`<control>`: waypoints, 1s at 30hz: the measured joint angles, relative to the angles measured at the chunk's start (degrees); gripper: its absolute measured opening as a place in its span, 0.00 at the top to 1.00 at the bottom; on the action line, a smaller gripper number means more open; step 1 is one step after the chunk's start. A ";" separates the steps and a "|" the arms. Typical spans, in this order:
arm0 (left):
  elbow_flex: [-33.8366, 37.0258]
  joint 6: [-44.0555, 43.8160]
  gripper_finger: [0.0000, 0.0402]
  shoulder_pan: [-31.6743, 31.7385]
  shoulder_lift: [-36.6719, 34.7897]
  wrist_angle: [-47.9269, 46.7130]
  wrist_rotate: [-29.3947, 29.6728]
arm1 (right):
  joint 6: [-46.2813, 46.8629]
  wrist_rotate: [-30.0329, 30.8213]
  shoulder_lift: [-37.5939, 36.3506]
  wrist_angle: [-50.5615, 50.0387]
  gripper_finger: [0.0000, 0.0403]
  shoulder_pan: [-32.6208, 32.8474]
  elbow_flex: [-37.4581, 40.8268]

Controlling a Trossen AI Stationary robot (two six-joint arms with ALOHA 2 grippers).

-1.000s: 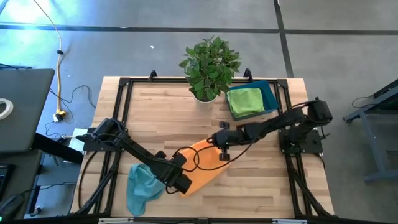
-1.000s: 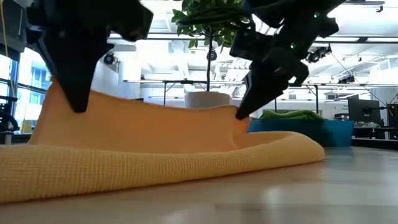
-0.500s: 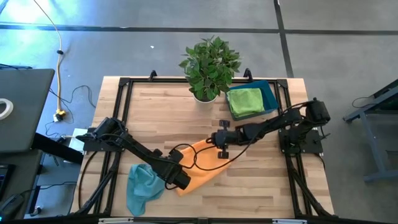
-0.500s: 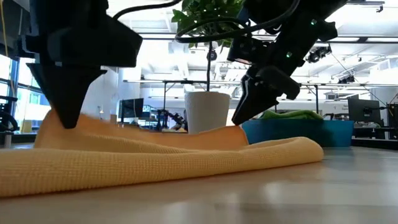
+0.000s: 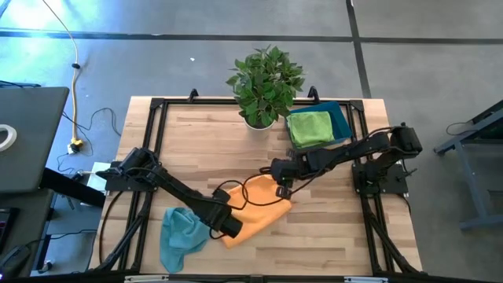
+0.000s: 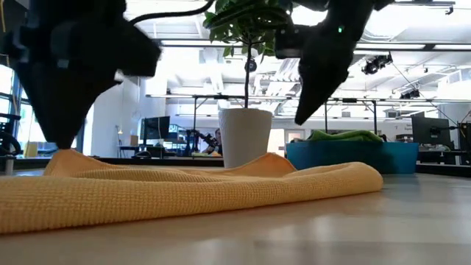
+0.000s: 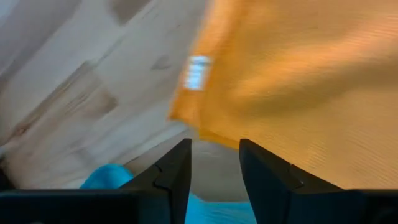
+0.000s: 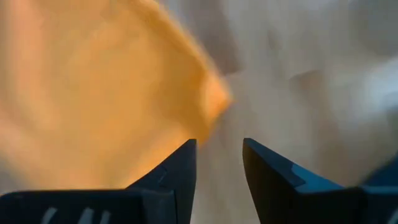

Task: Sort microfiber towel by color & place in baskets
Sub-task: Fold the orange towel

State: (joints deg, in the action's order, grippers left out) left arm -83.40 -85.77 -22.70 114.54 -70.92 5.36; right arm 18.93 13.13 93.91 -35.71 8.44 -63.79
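An orange towel (image 5: pixel 258 214) lies in a loose, low heap on the wooden table (image 5: pixel 196 141), near its front edge; in the low view the orange towel (image 6: pixel 184 193) rests flat. My left gripper (image 5: pixel 232 227) stands open over the towel's near left corner (image 7: pixel 186 115). My right gripper (image 5: pixel 280 176) hangs open above its far right corner (image 8: pixel 214 96). A teal towel (image 5: pixel 179 236) lies crumpled left of the orange one. A green towel (image 5: pixel 310 128) sits folded in the dark teal basket (image 5: pixel 341 118) at the far right.
A potted plant (image 5: pixel 266 81) in a white pot (image 6: pixel 245 136) stands at the table's far edge, just left of the basket. A black frame rail (image 5: pixel 157 126) runs around the tabletop. Bare wood shows at the far left and near right.
Both grippers have opened and let go of the orange towel. Its raised edge, which hung stretched between them, has dropped and now lies slack on the rest of the towel. My right gripper has risen and drawn back toward the far right; my left has moved slightly sideways.
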 joint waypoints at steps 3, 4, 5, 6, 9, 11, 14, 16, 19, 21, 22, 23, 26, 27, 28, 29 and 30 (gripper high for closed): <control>-2.17 4.38 0.69 -0.05 0.00 1.68 -0.17 | 6.06 -6.73 0.00 -0.74 0.69 1.33 -0.24; -3.14 5.52 0.70 -0.12 0.00 1.95 -0.16 | 7.23 -8.18 0.00 -0.76 0.69 2.19 -0.07; -4.14 6.37 0.70 -0.25 0.00 1.94 -0.15 | 8.33 -8.78 0.00 -0.62 0.69 3.22 0.15; -5.17 6.85 0.71 -0.28 0.00 1.91 -0.11 | 9.55 -8.74 0.00 -0.06 0.69 4.37 0.58; -8.10 6.92 0.72 -0.62 0.00 2.07 1.51 | 13.01 -7.39 0.04 5.32 0.69 8.85 3.44; -9.25 6.92 0.72 -1.28 -0.02 3.49 4.08 | 14.36 -5.12 0.04 9.65 0.69 12.02 5.47; -9.30 8.93 0.72 -2.95 0.00 7.66 7.30 | 15.44 0.12 0.07 14.80 0.69 15.29 7.96; -9.29 12.19 0.72 -4.23 0.04 10.95 9.35 | 15.81 3.82 0.07 16.74 0.69 16.43 8.46; -9.27 15.37 0.72 -5.95 0.65 15.42 12.46 | 15.99 5.93 0.44 17.18 0.69 17.29 8.46; -9.31 16.38 0.72 -6.74 1.14 17.81 15.27 | 17.05 6.22 0.77 16.55 0.69 17.69 8.48; -9.35 16.52 0.72 -7.13 1.62 18.61 16.77 | 17.62 6.44 1.12 16.74 0.69 17.87 8.47; -9.31 16.08 0.72 -7.52 2.16 18.55 18.18 | 18.66 6.42 1.63 16.74 0.69 18.05 8.48; -9.28 13.41 0.72 -8.13 4.63 19.41 19.98 | 20.53 6.52 3.62 16.71 0.69 19.22 8.48; -9.28 12.87 0.72 -8.31 5.50 19.33 19.96 | 21.11 6.54 4.31 17.14 0.69 19.64 8.48; -9.26 12.59 0.72 -8.49 6.54 19.49 19.74 | 21.56 6.50 4.98 17.33 0.69 20.09 8.48; -9.26 12.14 0.72 -8.58 7.46 20.55 19.21 | 22.03 6.51 5.59 17.16 0.69 20.42 8.48; -9.26 11.53 0.72 -8.60 8.23 21.30 18.48 | 22.30 6.52 6.14 17.18 0.69 20.69 8.48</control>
State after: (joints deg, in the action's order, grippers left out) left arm -92.66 -74.24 -31.30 122.77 -49.61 23.84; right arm 41.23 19.64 100.05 -18.53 29.13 -55.31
